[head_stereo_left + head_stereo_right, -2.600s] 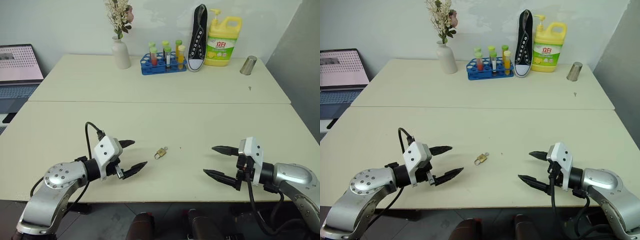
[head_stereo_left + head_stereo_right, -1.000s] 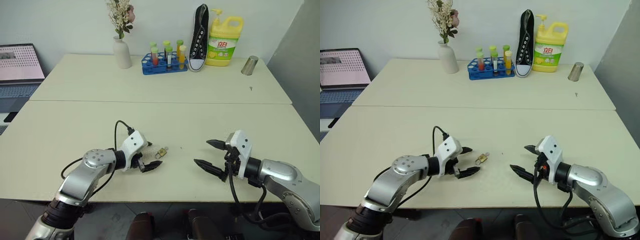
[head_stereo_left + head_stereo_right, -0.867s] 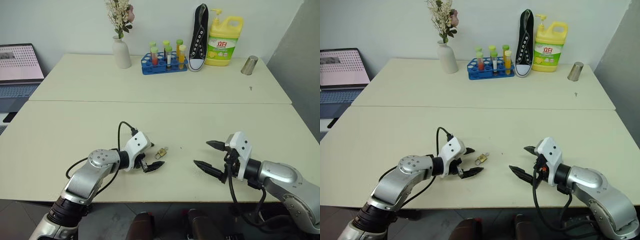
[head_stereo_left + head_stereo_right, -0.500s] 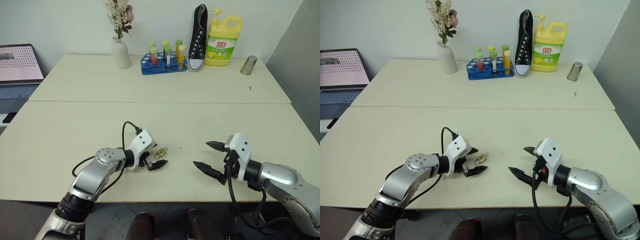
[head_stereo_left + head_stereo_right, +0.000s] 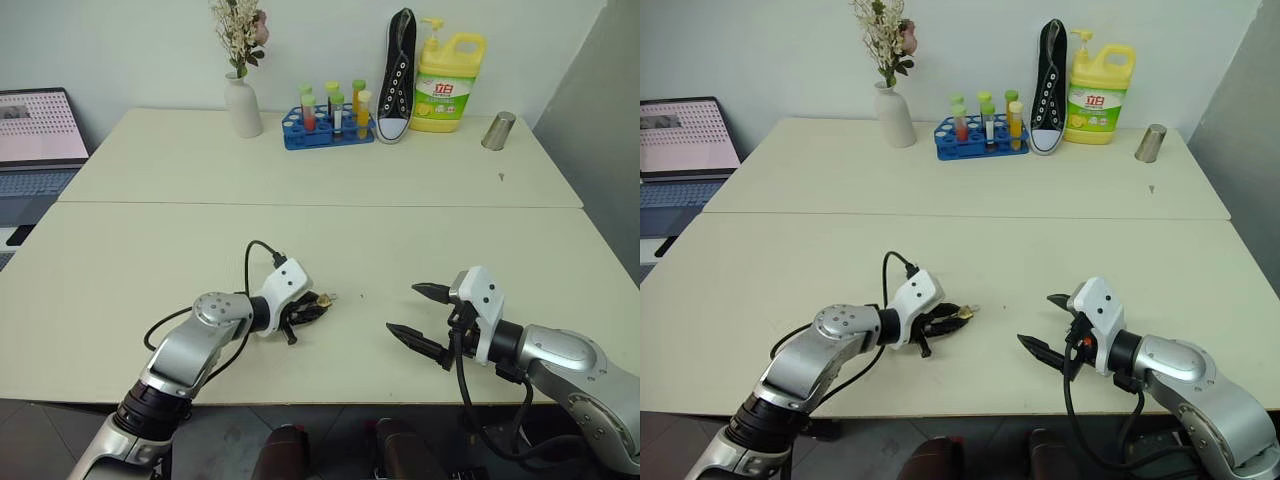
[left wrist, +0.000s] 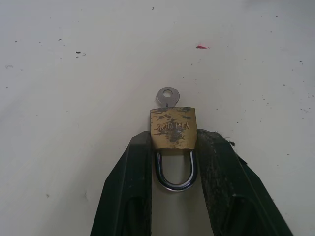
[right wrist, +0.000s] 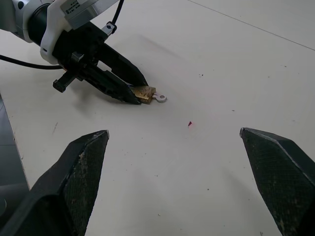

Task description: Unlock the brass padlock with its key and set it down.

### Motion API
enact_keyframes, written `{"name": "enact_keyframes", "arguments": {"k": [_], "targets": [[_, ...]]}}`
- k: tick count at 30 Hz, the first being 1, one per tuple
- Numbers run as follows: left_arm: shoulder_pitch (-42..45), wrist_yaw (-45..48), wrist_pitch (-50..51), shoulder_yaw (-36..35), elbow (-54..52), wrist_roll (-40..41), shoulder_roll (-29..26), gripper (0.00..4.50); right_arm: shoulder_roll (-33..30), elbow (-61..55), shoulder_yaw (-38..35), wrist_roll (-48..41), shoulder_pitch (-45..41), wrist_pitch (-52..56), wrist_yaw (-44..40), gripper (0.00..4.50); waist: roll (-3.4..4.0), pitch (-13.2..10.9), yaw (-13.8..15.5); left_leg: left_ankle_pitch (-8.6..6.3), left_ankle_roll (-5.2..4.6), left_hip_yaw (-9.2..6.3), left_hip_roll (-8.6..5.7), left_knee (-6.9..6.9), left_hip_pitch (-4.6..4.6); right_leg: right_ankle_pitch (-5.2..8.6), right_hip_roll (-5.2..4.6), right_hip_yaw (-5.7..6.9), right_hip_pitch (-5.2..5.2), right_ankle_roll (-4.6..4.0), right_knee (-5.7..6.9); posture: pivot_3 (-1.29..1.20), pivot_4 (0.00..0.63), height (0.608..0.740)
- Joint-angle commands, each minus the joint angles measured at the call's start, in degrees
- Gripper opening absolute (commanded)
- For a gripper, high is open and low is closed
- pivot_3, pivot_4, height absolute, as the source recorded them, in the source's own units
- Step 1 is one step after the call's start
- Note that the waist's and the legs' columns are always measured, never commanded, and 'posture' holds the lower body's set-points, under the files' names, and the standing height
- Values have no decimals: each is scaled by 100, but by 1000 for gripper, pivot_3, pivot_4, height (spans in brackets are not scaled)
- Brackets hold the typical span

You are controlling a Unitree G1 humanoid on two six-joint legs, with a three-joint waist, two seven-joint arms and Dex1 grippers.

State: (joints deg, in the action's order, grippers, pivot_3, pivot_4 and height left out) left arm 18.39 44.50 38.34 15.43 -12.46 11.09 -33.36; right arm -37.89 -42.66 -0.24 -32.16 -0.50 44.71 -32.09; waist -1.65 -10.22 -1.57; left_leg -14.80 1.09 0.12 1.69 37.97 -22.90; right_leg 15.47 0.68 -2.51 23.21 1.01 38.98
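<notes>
Light is bright, even and diffuse, as from overhead room lamps. The table [image 5: 420, 250] reads pale cream without hot spots, and shadows on it are soft and short, lying close under the arms. The white wall behind is evenly lit, with a faint grey mottling. In the left wrist view the padlock [image 6: 173, 129] is sharp, its brass scuffed and dull, and its shackle carries a thin bright glint; the fingers [image 6: 129, 196] at the frame's bottom are dark and slightly soft. In the right wrist view the near fingers [image 7: 74, 182] are large and a little blurred, with their texture visible. The head views are sharp throughout.
</notes>
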Motion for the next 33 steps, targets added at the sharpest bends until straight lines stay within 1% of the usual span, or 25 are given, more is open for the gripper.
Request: {"name": "enact_keyframes", "arguments": {"k": [1, 4, 8, 11, 13, 15, 16, 17, 19, 20, 22, 24, 28, 30, 33], "targets": [[-17, 205, -55, 192, 91, -36, -24, 957, -64, -275, -49, 7, 35, -28, 44, 4500, 0, 0, 0, 0, 0, 0, 0, 0, 0, 0, 0, 0, 0, 0, 0, 0, 150, 740], [-37, 422, -416, 134, 87, -12, -118, 957, -68, -276, -53, 49, 54, -58, 49, 4500, 0, 0, 0, 0, 0, 1, 0, 0, 0, 0, 0, 0, 0, 0, 0, 0, 150, 740], [-42, 900, -1659, -163, 166, 52, -241, 957, -85, -257, -96, 127, 100, -135, 23, 4500, 0, -1, 1, 0, 0, 1, 1, 0, -1, 0, 0, 0, 2, 0, -1, 0, 150, 740], [116, 1263, -2961, -379, 494, 43, -282, 957, -99, -192, -173, 164, 114, -205, -37, 4500, 0, -1, 8, 0, 0, 1, 2, 0, -1, 0, -1, 0, 2, -1, -1, 0, 150, 740], [302, 1359, -3894, -389, 802, -157, -284, 957, -115, -128, -267, 155, 113, -243, -97, 4500, 0, -1, 9, 0, 0, 1, 2, 0, -1, 0, -1, 1, 2, -1, -1, 0, 150, 740], [495, 1506, -4583, -363, 1084, -295, -296, 957, -149, -78, -368, 129, 111, -277, -165, 4500, 0, -1, 13, 0, 0, 2, 0, 0, -1, 0, -1, 1, 1, -1, -1, 0, 150, 740], [607, 1656, -5145, -325, 1276, -395, -357, 957, -168, -47, -415, 99, 96, -282, -199, 4500, 0, -1, 13, 0, 0, 3, -1, 0, -2, 0, -1, 0, 1, -1, -2, 0, 150, 740], [737, 1782, -5911, -260, 1535, -581, -453, 957, -195, -25, -453, 70, 81, -298, -247, 4500, 0, -1, 13, 0, 0, 6, -1, 0, -2, 0, -1, -2, 1, -1, -2, 0, 150, 740], [899, 1927, -6884, -186, 1919, -793, -541, 957, -220, -3, -495, 43, 67, -315, -311, 4500, 0, -1, 11, 0, 0, 7, 0, -2, -2, 0, -1, -2, 2, -1, -6, 0, 150, 740], [1009, 1896, -7320, -192, 2143, -875, -527, 957, -221, 12, -519, 35, 48, -327, -328, 4500, 0, -1, 8, 0, 0, 7, 0, -2, -2, 0, -1, -2, 2, -1, -6, 0, 150, 740], [1226, 1689, -7866, -302, 2599, -846, -310, 957, -172, 43, -536, -60, -43, -315, -369, 4500, 0, -1, 12, 0, 0, 6, 1, -3, -2, 0, 0, -1, 2, -1, -6, 0, 150, 740], [1438, 1395, -8654, -378, 2953, -967, -107, 957, -79, 15, -533, -296, -174, -248, -404, 4500, -1, -1, 12, 0, 0, 6, 0, 0, -3, -1, 0, -1, 1, 0, -4, 0, 150, 740], [1678, 909, -10002, -392, 3369, -1547, -6, 957, 68, -30, -543, -806, -375, 34, -304, 4500, -2, -1, 7, 0, 0, 6, 0, 0, -5, -2, 0, -2, 1, 1, -5, 0, 150, 740], [1749, 641, -10315, -419, 3554, -1791, -10, 957, 167, -1, -542, -1004, -519, 147, -176, 4500, -2, -1, 3, 0, 0, 5, 1, 0, -5, -2, 0, -1, 1, 1, -4, 0, 150, 740], [1766, 373, -10598, -352, 3676, -1856, -48, 957, 335, 120, -553, -1343, -807, 372, -6, 4500, -2, -1, -4, 0, 0, 5, 2, 0, -4, -2, 0, -1, 1, 1, -2, 0, 150, 740]]}}
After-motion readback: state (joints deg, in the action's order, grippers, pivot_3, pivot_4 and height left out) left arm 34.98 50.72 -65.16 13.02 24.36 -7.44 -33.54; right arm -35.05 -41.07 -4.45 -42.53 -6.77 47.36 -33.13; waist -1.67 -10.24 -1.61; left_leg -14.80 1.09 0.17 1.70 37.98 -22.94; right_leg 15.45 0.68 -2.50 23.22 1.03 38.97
